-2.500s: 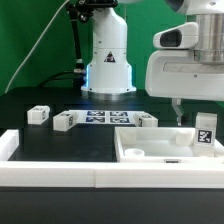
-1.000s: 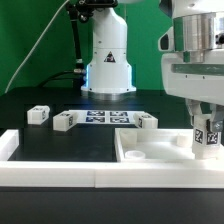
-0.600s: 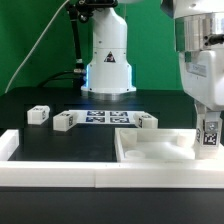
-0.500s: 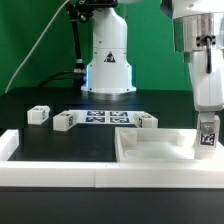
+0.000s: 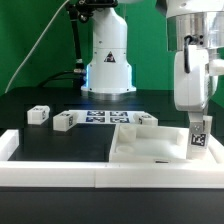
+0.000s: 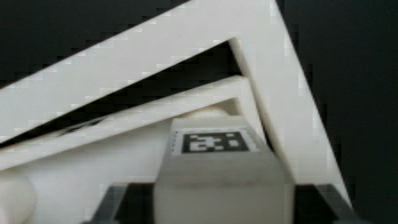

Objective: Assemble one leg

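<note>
My gripper is shut on a small white leg with a black-and-white tag and holds it upright over the right corner of the big white tabletop. I cannot tell whether the leg's lower end touches the tabletop. In the wrist view the leg sits between the dark fingers, tag facing the camera, with the tabletop's slanted edges beyond it. Three more legs lie on the black table: two at the exterior view's left and one behind the tabletop.
The marker board lies flat in front of the robot base. A white rail runs along the table's front edge, with a raised end at the exterior view's left.
The hand stayed with the leg over the tabletop's right corner and turned about its axis. The leg has shifted slightly left and the tabletop has turned a little.
</note>
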### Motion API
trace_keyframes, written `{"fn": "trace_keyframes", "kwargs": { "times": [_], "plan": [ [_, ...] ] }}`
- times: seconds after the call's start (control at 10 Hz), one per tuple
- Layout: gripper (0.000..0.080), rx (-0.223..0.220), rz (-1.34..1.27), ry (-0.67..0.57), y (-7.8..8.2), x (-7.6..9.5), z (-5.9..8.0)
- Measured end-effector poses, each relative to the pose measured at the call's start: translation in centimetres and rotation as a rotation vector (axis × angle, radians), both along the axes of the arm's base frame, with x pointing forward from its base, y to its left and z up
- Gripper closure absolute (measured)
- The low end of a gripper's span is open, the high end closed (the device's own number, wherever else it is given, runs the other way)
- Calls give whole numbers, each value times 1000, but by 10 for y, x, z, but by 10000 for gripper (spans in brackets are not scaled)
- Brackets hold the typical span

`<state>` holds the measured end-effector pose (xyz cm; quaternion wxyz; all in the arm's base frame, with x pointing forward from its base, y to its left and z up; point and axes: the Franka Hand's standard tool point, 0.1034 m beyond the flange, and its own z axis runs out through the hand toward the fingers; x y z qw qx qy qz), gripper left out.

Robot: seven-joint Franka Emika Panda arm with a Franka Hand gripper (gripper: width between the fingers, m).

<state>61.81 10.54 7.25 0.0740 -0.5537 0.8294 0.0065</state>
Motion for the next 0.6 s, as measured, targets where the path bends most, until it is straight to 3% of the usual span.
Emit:
{"fn": "trace_keyframes", "kwargs": {
  "times": [0.1, 0.2, 0.6],
  "plan": [
    [315, -2, 15, 0, 1, 0, 0],
    [187, -4, 73, 5, 2, -1, 0],
    [152, -8, 197, 17, 2, -1, 1]
  ]
}}
